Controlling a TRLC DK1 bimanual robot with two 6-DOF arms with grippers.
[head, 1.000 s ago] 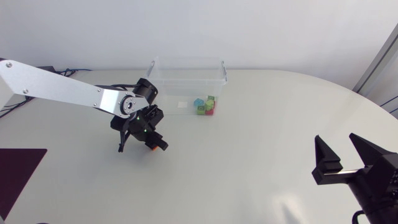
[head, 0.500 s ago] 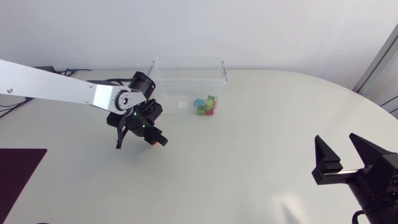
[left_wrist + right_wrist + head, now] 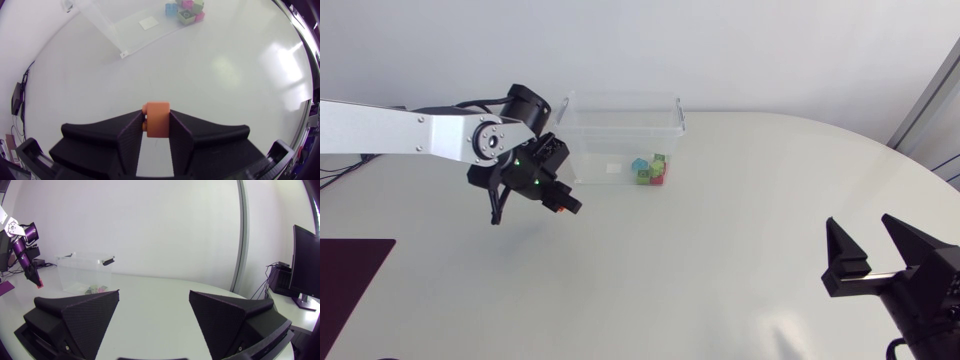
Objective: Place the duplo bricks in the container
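My left gripper (image 3: 567,206) hangs above the table just left of the clear container (image 3: 620,113), shut on an orange duplo brick (image 3: 156,118) that sits between its fingers. In the head view the brick (image 3: 561,208) shows as a small red-orange spot at the fingertips. Several coloured bricks (image 3: 649,169) lie together inside the container at its right end; the left wrist view shows them (image 3: 186,10) ahead of the gripper. My right gripper (image 3: 868,246) rests at the table's right front, open with nothing in it; its own view shows the wide gap (image 3: 154,311).
A small white label (image 3: 612,169) lies on the container floor. A dark mat (image 3: 345,275) covers the table's front left corner. The container's near corner (image 3: 122,52) lies ahead of the left gripper.
My left arm has lifted and moved back and slightly left with the orange brick, rising off the table surface. The right arm has stayed still.
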